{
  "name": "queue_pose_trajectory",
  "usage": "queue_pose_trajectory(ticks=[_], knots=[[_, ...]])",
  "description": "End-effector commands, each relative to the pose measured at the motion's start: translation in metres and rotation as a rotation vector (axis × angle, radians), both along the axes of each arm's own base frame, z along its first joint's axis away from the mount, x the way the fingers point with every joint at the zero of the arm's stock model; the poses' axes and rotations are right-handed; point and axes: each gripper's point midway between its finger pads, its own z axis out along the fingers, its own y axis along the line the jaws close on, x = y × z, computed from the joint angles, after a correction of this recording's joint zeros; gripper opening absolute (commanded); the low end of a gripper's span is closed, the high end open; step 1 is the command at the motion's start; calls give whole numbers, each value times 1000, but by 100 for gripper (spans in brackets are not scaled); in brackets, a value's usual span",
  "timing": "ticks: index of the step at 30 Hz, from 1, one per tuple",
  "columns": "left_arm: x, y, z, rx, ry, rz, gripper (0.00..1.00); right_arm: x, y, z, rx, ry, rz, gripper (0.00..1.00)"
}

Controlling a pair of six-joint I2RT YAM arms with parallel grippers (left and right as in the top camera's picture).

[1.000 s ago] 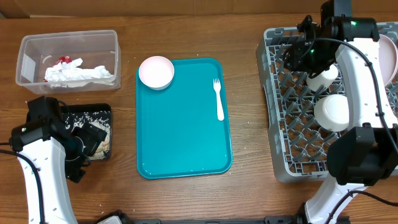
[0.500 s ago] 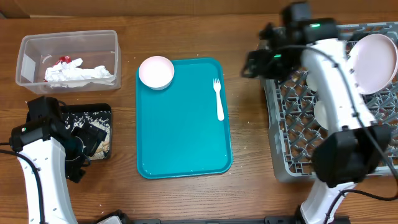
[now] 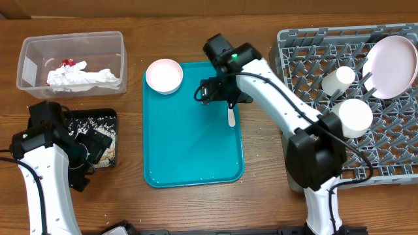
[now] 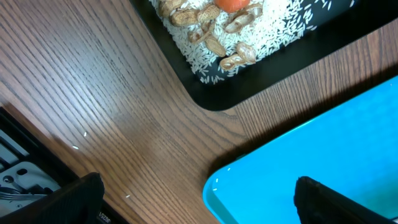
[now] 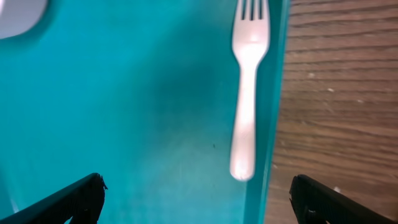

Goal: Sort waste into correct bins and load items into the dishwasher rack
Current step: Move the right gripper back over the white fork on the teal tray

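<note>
My right gripper [image 3: 225,96] [image 5: 196,200] hangs open and empty over the right edge of the teal tray [image 3: 189,150], just above the handle end of a white plastic fork [image 5: 247,93] [image 3: 230,117]. A small white bowl [image 3: 164,76] sits on the tray's far left corner. In the grey dishwasher rack [image 3: 307,150] are a large plate [image 3: 393,65], a cup [image 3: 337,79] and a bowl [image 3: 354,117]. The clear tub [image 3: 29,52] holds napkins [image 3: 81,77] and a red wrapper [image 3: 66,63]. My left gripper [image 3: 91,147] [image 4: 199,202] is open beside the black tray [image 3: 98,116] [image 4: 205,93] of rice with a small tomato.
Peanuts [image 4: 214,43] lie on the rice in the black tray. The teal tray's near left corner [image 4: 298,168] shows in the left wrist view, close to the black tray. Bare wood [image 3: 261,170] lies between the teal tray and the rack.
My right arm swung left from the rack to the teal tray, its jaws opening wide; the cup stays behind in the rack. The left arm has not moved.
</note>
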Motion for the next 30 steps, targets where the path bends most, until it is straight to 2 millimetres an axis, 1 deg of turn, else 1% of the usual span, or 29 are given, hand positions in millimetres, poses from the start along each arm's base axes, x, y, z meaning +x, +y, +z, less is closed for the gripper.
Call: queue_pose_trajectory(ticks=[1,6,8,15,19,24,30], knots=[[0,0,0,1,-1,-12,100,5,0,-12,-34,-13,-39,98],[0,0,0,1,-1,-12,100,11,5,-30,-36,-8,-38,98],[0,0,0,1,-1,-12,100,13,6,-41,-41,-1,-38,98],[0,0,0,1,-1,-12,100,14,6,-64,-61,25,-26,98],[0,0,0,1,-1,-12,100,19,1,-65,-93,-2,-27,99],[0,0,0,1,-1,-12,100,18,0,-67,-93,0,-28,99],[0,0,0,1,-1,-12,100,11,2,-80,-90,13,-19,100]])
